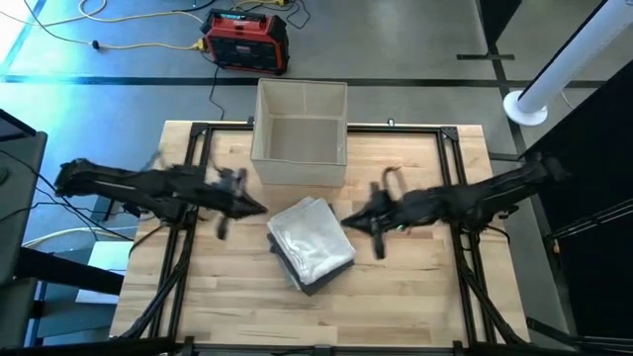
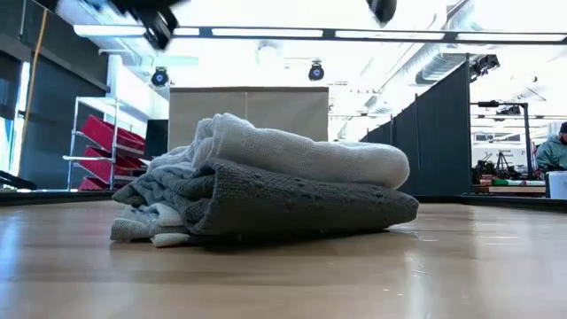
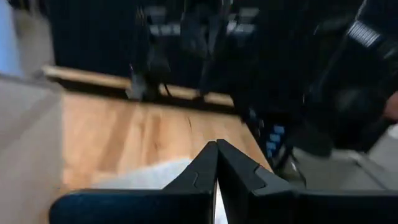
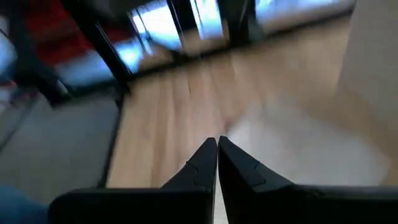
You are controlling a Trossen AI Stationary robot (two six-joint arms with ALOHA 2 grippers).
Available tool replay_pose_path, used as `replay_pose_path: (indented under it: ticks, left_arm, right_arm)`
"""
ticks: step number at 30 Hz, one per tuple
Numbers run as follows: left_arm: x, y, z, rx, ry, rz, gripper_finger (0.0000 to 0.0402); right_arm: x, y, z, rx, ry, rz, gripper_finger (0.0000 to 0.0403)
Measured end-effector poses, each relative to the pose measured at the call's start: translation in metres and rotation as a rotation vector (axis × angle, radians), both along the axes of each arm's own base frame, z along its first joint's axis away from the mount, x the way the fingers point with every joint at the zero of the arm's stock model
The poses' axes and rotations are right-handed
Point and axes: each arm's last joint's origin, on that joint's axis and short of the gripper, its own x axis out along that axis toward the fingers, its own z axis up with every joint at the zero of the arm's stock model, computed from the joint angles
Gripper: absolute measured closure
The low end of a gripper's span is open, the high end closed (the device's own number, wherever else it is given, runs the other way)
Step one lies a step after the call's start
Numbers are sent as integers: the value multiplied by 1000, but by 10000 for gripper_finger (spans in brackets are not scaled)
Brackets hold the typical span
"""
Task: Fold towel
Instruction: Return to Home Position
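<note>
Folded towels lie stacked, light grey on top of dark grey, in the middle of the table; in the low view the towels show several stacked layers resting flat on the wood. My left gripper (image 1: 259,207) hovers left of the towels, raised above the table, fingers shut (image 3: 216,149). My right gripper (image 1: 346,220) hovers right of the towels, also raised, fingers shut (image 4: 217,144). Neither touches the towels.
An open beige fabric box (image 1: 300,133) stands at the table's far edge, just behind the towels. A black metal frame (image 1: 450,148) borders the table. Bare wood (image 1: 326,316) lies near the towels' front. A red device (image 1: 247,42) sits on the floor beyond.
</note>
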Motion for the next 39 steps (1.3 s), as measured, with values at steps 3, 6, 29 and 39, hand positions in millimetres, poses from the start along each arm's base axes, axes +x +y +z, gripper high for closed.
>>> replay_pose_path:
  ticks: [3,6,29,39]
  left_arm:
    - [-31,6,-4,3,-89,82,401]
    - [-54,13,-18,-6,-163,236,401]
    - [-73,20,-67,-131,-47,378,401]
    - [-60,10,-89,158,-115,97,401]
  right_arm:
    - [-33,-17,-16,28,-149,-34,403]
    - [-62,-34,-51,74,-188,-210,403]
    - [-115,-39,-129,-75,-190,49,403]
    - [-129,-43,-127,-194,-294,5,403]
